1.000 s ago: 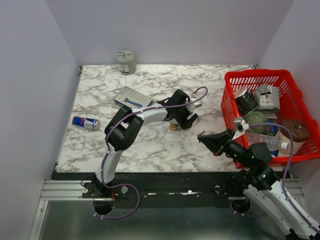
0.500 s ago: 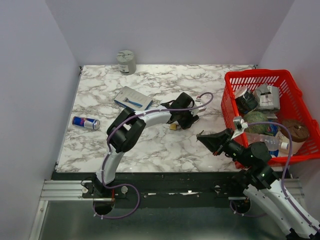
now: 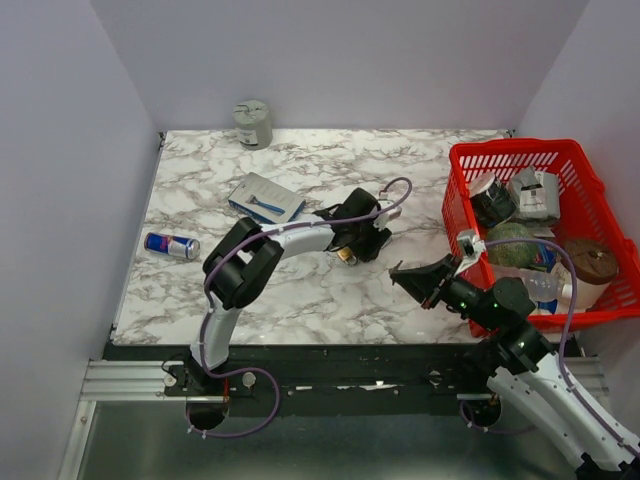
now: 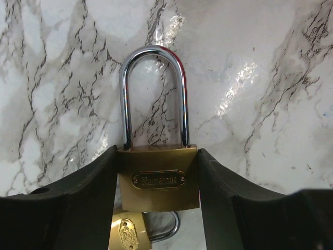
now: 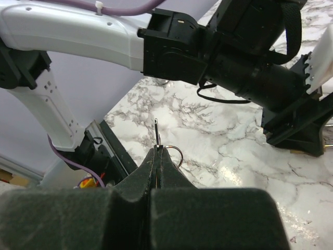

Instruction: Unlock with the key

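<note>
Now the brass padlock is clamped by the left gripper; the key, pinched by the right gripper, is aimed at it.

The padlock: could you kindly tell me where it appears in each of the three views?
Top external: padlock near the table's middle, hidden under the left pincer.
Left wrist: picture centre, brass body gripped between the two black fingers, shackle pointing up.
Right wrist: not discernible; it is hidden behind the left pincer at the right edge, beyond the held key.
Shared landmark: the left pincer, seen in all three views.
</note>
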